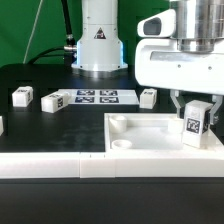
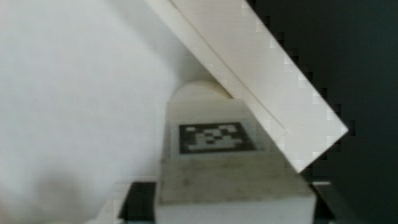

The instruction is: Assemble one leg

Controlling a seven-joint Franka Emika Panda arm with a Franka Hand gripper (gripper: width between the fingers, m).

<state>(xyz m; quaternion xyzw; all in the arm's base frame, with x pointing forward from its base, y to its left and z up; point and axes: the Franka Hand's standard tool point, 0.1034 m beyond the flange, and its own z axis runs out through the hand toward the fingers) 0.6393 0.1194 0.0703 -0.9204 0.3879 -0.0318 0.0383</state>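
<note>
My gripper (image 1: 196,112) is shut on a leg (image 1: 195,123), a small white post with a black-and-white tag on its side. It holds the leg upright over the right corner of the large white tray-like part (image 1: 150,135). In the wrist view the leg (image 2: 217,150) with its tag sits between the two dark fingers (image 2: 141,203), its far end against the tray's raised rim (image 2: 249,60) at a corner. Whether the leg's end is in a corner hole is hidden.
Three more legs lie on the black table: one at the exterior view's left (image 1: 22,96), one beside the marker board (image 1: 54,101), one right of it (image 1: 148,96). The marker board (image 1: 97,97) lies before the robot base. A white wall (image 1: 60,165) runs along the front.
</note>
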